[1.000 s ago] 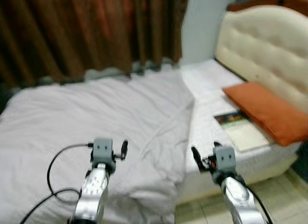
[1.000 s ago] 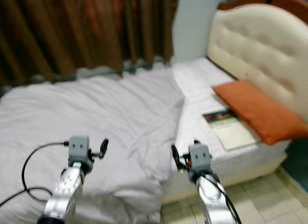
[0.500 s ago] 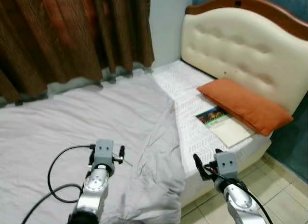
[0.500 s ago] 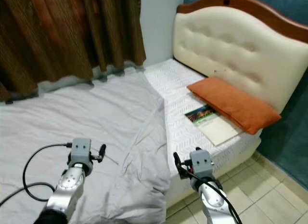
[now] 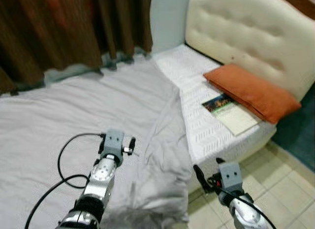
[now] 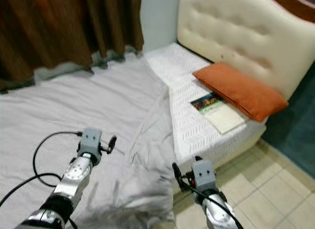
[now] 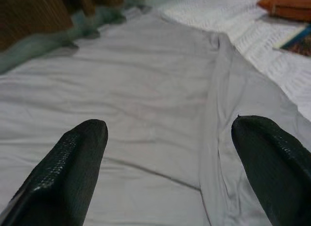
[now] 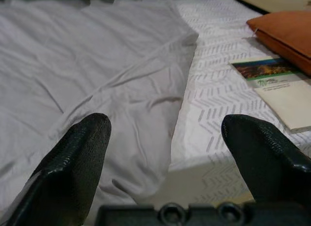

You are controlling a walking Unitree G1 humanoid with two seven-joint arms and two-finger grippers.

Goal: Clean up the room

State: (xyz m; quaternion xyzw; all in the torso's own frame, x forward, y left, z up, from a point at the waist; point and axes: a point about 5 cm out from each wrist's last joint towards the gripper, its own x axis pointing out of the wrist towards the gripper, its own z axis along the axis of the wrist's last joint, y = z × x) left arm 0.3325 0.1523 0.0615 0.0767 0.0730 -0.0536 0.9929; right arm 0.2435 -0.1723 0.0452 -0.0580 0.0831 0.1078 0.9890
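Standing at the side of the bed (image 5: 197, 135), I took the grey blanket (image 5: 74, 115) as the thing to tidy: it covered most of the mattress away from the headboard (image 5: 246, 37), and its rumpled edge (image 5: 170, 155) drooped over the bed's near side, leaving the white patterned sheet (image 5: 197, 106) bare up to the headboard. Against the headboard lay an orange pillow (image 5: 251, 91), and a book (image 5: 229, 113) rested on the sheet just beside the pillow. My left gripper (image 5: 132, 146) hovered over the blanket near its rumpled edge, jaws spread wide and empty; my right gripper (image 5: 197, 174) hung off the bed's near side, over the tiled floor (image 5: 285, 179), jaws likewise wide with nothing between them. I judged the step was to grasp that loose edge. To do it well I would pinch a thick fold with both grippers, well apart, then draw evenly toward the headboard, keeping clear of the book.
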